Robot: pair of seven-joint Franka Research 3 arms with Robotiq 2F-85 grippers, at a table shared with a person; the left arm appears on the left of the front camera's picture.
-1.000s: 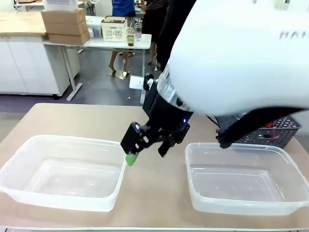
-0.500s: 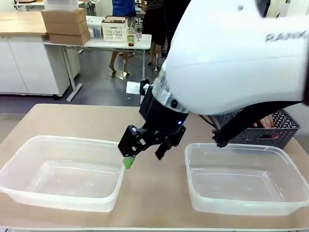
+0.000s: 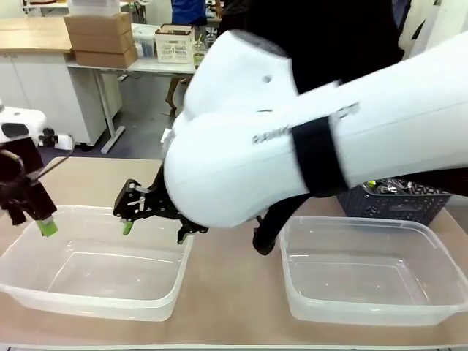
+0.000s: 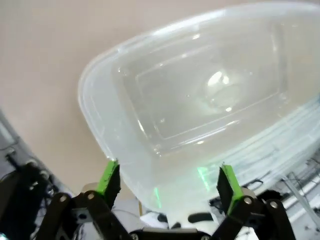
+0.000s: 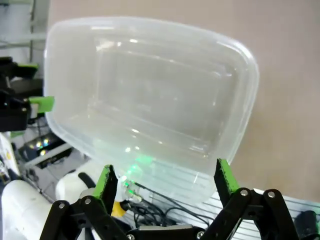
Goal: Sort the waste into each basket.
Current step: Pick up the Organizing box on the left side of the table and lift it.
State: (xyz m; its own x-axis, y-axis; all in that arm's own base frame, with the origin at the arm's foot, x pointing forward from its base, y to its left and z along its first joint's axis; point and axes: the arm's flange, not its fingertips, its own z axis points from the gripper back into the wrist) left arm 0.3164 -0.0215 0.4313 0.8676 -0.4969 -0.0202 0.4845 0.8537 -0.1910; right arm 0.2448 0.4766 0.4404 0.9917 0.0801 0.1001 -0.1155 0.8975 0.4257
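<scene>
Waste lies in neither tub: left tub [image 3: 95, 300] and right tub [image 3: 365, 307] both sit empty on the worktop [image 3: 234, 292]. Whatever pokes above the dark grey basket [image 3: 402, 205] behind the right tub is too blurred to name. Both tools hang over the left tub, jaws wide and holding nothing: the left tool [image 3: 31, 221] at its outer end, the right tool [image 3: 155, 230] at its inner rim, arm reaching across the middle. Fetching looks due; part the arms first, then enter that basket from above.

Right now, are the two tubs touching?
Apart. The front view shows a strip of bare table between the left tub and the right tub.
</scene>
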